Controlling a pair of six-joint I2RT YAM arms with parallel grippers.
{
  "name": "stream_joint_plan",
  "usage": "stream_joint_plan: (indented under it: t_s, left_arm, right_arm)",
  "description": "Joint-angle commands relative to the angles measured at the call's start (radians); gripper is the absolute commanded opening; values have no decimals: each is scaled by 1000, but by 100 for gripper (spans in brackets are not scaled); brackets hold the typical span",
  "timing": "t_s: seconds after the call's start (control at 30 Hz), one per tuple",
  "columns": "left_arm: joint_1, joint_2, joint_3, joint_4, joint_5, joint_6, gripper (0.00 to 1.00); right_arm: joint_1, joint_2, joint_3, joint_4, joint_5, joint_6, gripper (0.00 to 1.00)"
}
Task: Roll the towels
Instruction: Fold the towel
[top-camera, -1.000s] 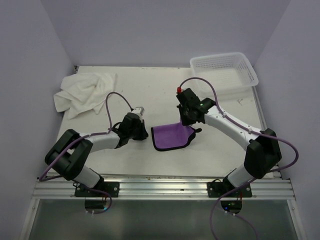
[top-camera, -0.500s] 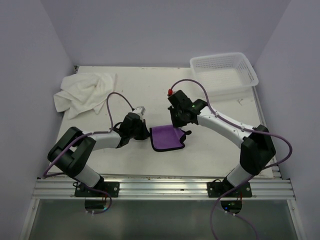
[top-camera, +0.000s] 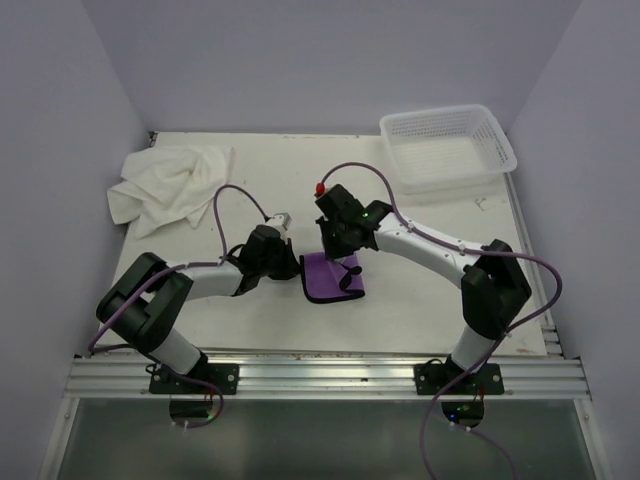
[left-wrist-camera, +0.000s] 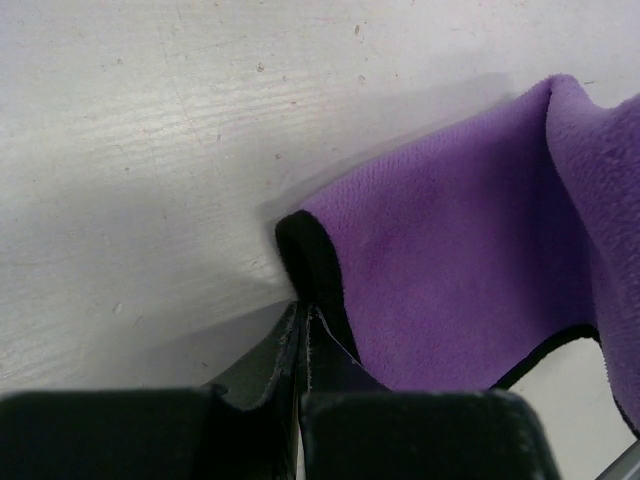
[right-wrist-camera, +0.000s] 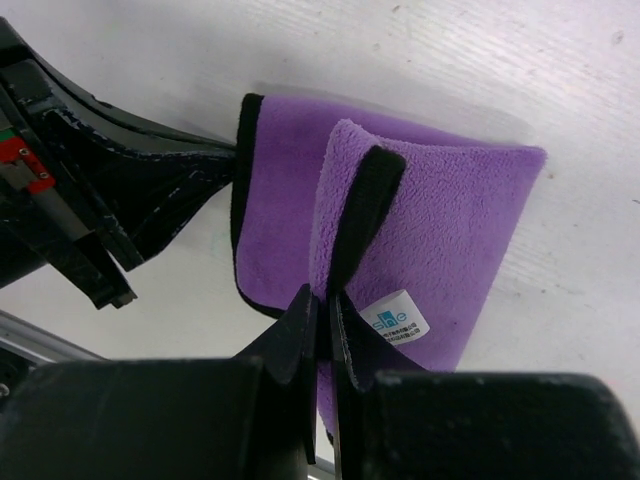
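The left gripper (left-wrist-camera: 303, 312) is pinched tight on the dark-edged corner of the purple towel (left-wrist-camera: 460, 280), which lies on the table (left-wrist-camera: 150, 150) just ahead of its fingers. The right gripper (right-wrist-camera: 322, 300), jaws nearly closed, clamps the opposite hem, which is doubled over the cloth as 1 loose fold toward the left fingers. The 2 grippers sit close, so more travel could knock them together. It could also tug the thin hem free, flattening the fold rather than rolling it. Far beyond the left fingers, the white towel (top-camera: 165, 185) lies crumpled and untouched.

The purple towel (right-wrist-camera: 450, 220) bears a white tag (right-wrist-camera: 400, 318) reading "she"; finer print illegible.
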Motion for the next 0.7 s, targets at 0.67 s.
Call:
stream_joint_plan:
  t_s: [0.67]
  left_arm:
    - [-4, -29, -28, 43, -3, 4, 0]
  right_arm:
    - [109, 183, 101, 68, -27, 80, 1]
